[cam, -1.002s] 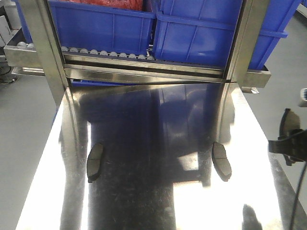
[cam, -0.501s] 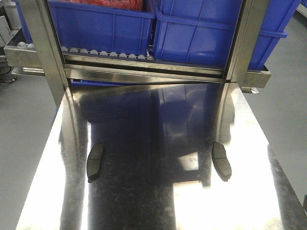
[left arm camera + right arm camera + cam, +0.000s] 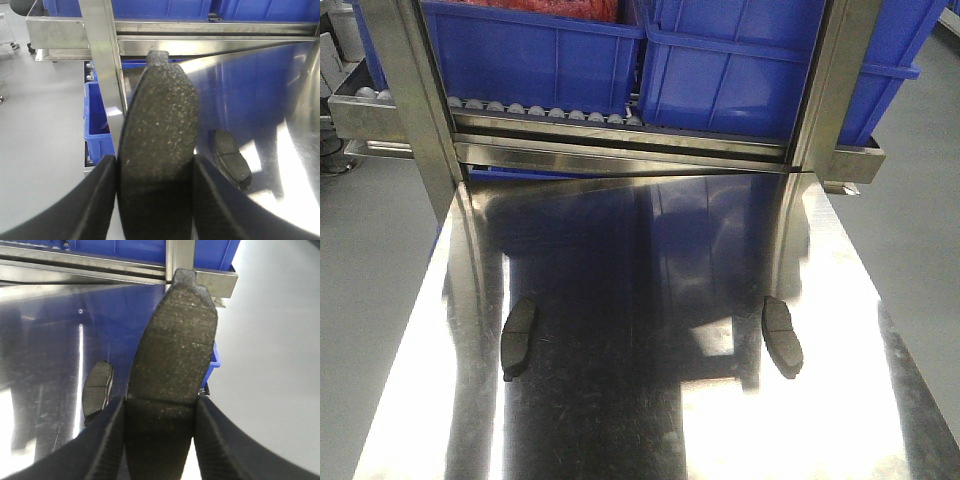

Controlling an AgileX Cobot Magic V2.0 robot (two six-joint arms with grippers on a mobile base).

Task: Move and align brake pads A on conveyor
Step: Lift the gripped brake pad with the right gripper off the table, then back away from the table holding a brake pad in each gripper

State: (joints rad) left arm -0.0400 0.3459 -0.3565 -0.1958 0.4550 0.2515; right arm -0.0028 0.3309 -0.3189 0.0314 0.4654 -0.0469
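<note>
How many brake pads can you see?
4. On the steel table lie a left pad and a right pad. The left pincer grips a third pad, the right pincer a fourth pad.

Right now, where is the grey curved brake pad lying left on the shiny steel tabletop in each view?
Front view: the left-lying grey brake pad sits lower left on the shiny steel tabletop.
Left wrist view: centre right, just right of the dark gripped pad.
Right wrist view: not in it; the lying pad there is the other one.
Shared landmark: the blue plastic bins along the top.
</note>
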